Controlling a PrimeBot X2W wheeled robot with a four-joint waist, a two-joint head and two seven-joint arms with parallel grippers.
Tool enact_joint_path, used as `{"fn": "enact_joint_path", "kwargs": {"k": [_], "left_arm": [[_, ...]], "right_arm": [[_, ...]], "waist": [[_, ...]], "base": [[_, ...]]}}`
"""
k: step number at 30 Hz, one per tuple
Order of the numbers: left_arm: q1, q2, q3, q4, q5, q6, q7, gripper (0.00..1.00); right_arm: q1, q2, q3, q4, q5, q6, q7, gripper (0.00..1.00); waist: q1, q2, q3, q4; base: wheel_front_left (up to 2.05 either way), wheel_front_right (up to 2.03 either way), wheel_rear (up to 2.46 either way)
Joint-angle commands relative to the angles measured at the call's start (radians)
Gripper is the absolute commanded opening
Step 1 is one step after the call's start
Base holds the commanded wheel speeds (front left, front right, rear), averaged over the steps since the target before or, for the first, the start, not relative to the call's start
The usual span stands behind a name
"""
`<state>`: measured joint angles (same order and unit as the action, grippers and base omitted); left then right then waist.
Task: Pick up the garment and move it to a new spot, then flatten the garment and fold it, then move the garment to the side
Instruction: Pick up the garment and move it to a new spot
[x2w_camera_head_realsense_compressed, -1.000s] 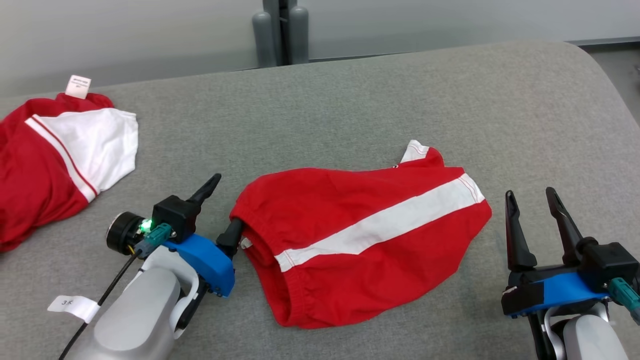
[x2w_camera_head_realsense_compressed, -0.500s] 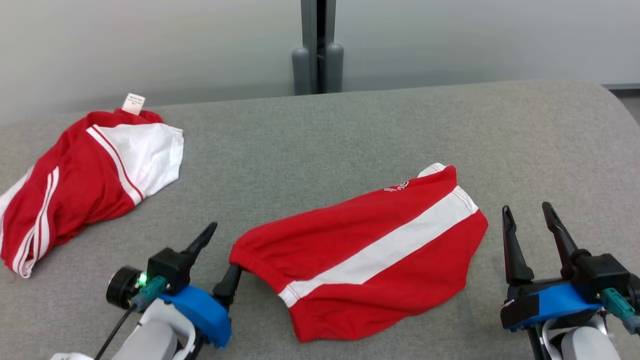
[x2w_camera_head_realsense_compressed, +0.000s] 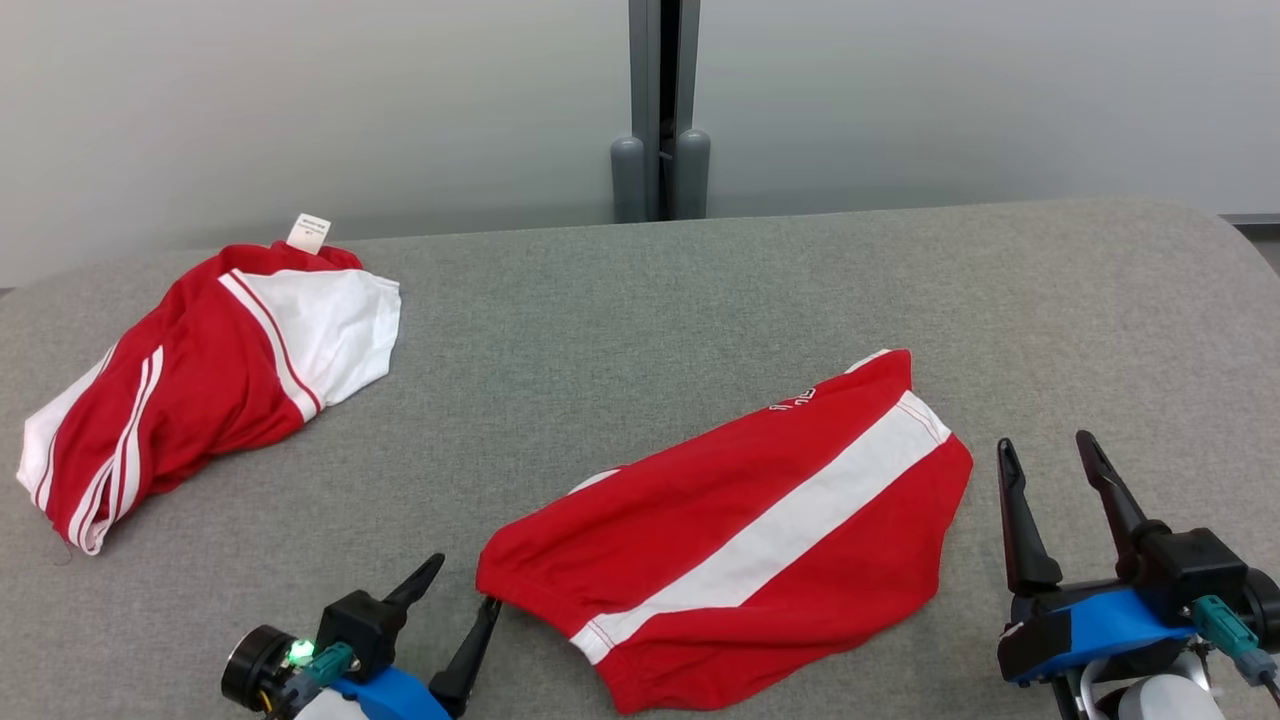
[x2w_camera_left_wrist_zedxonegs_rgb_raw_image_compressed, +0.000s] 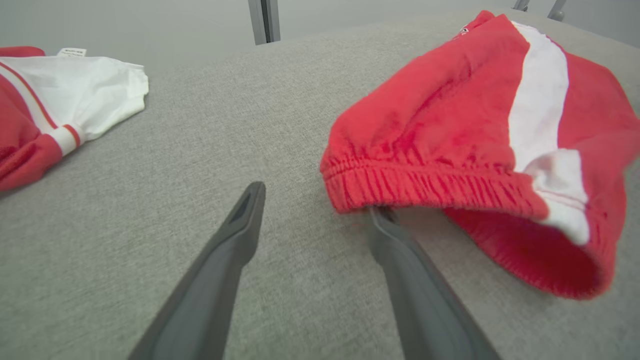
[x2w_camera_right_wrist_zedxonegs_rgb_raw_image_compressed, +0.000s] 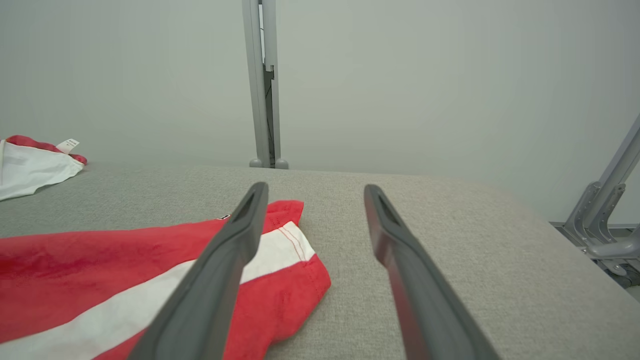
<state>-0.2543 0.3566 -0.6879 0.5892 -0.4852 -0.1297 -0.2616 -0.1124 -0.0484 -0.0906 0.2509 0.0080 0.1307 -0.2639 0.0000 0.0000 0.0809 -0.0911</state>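
Red fabric shorts (x2w_camera_head_realsense_compressed: 740, 545) with a white side stripe lie spread at near centre of the grey cloth-covered table (x2w_camera_head_realsense_compressed: 620, 330). On the left gripper (x2w_camera_head_realsense_compressed: 463, 585) the jaws stand spread and empty, one fingertip at the elastic waistband; on the right gripper (x2w_camera_head_realsense_compressed: 1044, 441) likewise, just right of the shorts.
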Motion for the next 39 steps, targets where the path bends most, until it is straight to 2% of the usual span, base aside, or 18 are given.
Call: {"fn": "enact_joint_path", "kwargs": {"k": [1, 9, 20, 25, 32, 39], "left_arm": [[0.013, 0.018, -0.012, -0.001, -0.004, 0.000, -0.001, 1.00], [0.026, 0.053, -0.008, -0.038, -0.018, 0.012, -0.002, 1.00], [0.081, 0.101, 0.116, -0.193, -0.058, 0.095, -0.005, 1.00], [0.130, 0.092, 0.196, -0.259, -0.077, 0.144, -0.005, 1.00], [0.204, -0.006, 0.297, -0.318, -0.087, 0.189, -0.005, 1.00], [0.257, -0.082, 0.360, -0.317, -0.023, 0.179, -0.005, 1.00]], "right_arm": [[0.014, -0.004, 0.000, 0.002, -0.008, 0.000, -0.001, 1.00], [0.020, -0.004, -0.008, -0.002, -0.007, 0.000, -0.001, 1.00], [0.025, -0.004, -0.026, -0.001, -0.013, 0.000, -0.001, 1.00], [0.033, -0.004, -0.032, -0.004, -0.016, 0.000, -0.001, 1.00], [0.054, -0.004, -0.031, -0.007, -0.021, 0.000, -0.001, 1.00], [0.078, -0.004, 0.005, 0.000, -0.002, 0.000, -0.001, 1.00]], "waist": [[0.0000, 0.0000, -0.001, 0.000], [0.0000, 0.0000, -0.002, -0.001], [0.0000, 0.0000, -0.028, -0.007], [0.0000, 0.0000, -0.044, -0.006], [0.0000, 0.0000, -0.070, -0.007], [0.0000, 0.0000, -0.078, -0.006]], "base": [[0.00, 0.00, 0.00], [0.00, 0.00, 0.00], [0.00, 0.00, 0.00], [0.00, 0.00, 0.00], [0.00, 0.00, 0.00], [0.00, 0.00, 0.00]]}}
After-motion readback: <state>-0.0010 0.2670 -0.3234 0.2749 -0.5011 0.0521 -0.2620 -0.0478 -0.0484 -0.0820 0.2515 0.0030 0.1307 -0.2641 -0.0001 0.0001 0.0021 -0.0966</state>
